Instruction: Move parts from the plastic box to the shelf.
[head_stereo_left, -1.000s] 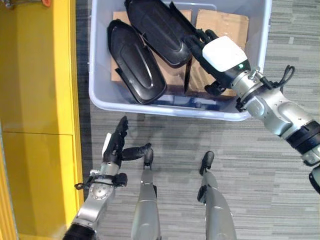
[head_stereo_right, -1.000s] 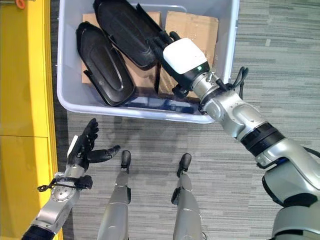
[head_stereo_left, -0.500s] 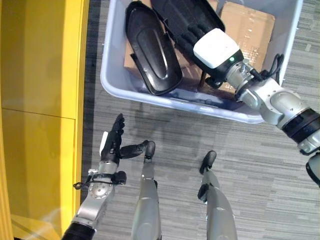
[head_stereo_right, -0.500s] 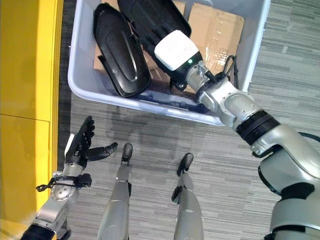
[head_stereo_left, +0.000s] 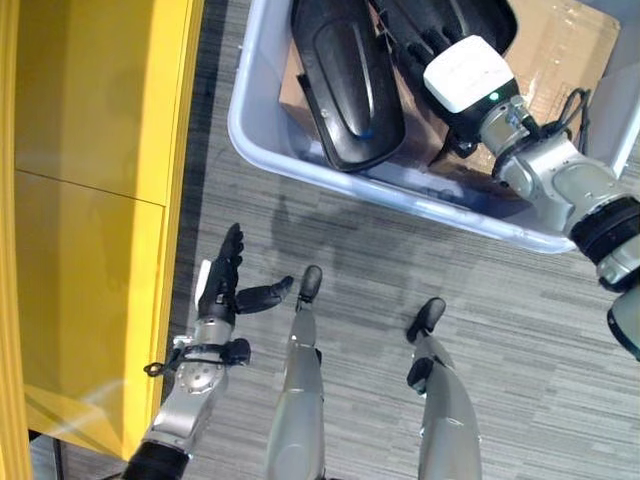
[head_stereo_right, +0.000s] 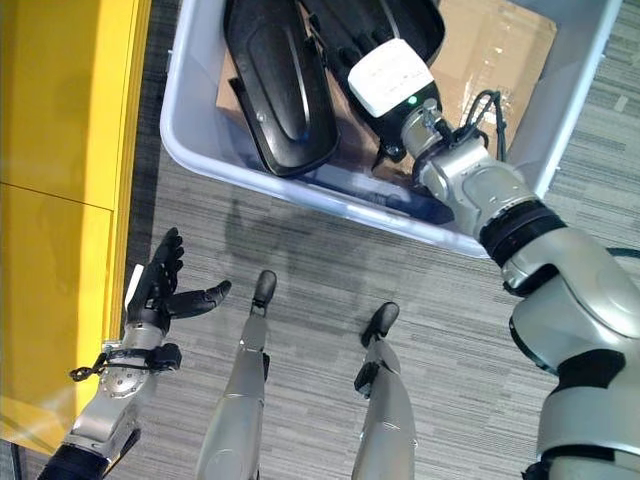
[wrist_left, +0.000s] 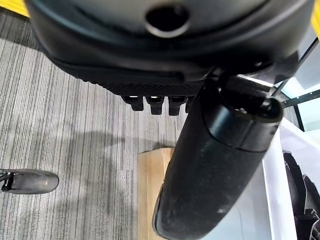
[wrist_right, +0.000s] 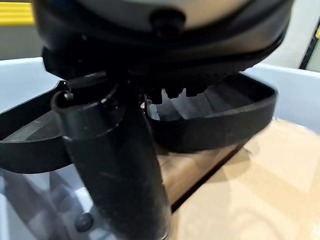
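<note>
The tall yellow shelf unit (head_stereo_left: 90, 200) fills the 9 o'clock side of my head view, standing on the grey striped carpet floor (head_stereo_left: 380, 290). At 12 to 1 o'clock stands the pale blue translucent plastic box (head_stereo_left: 270, 135), its bottom lined with brown cardboard sheets (head_stereo_right: 495, 45).

Inside the box lie two long black moulded plastic shell parts. One black shell part (head_stereo_left: 345, 75) rests on the 11 o'clock side of the box, tilted against the wall, and nothing touches it. The second black shell part (head_stereo_right: 380, 25) lies beside it toward 12 o'clock, partly under my right hand (head_stereo_right: 392, 78).

My right hand, with its white cover on the back, reaches down into the box and sits on this second part. In the right wrist view the thumb (wrist_right: 112, 170) stands in front of the part's black rim (wrist_right: 215, 125), but my fingers are spread, not closed on it.

My left hand (head_stereo_left: 222, 290) is at 7 o'clock, above the carpet and near the shelf, well apart from the box. Its fingers are straight, the thumb spread to the side, and it holds nothing.
</note>
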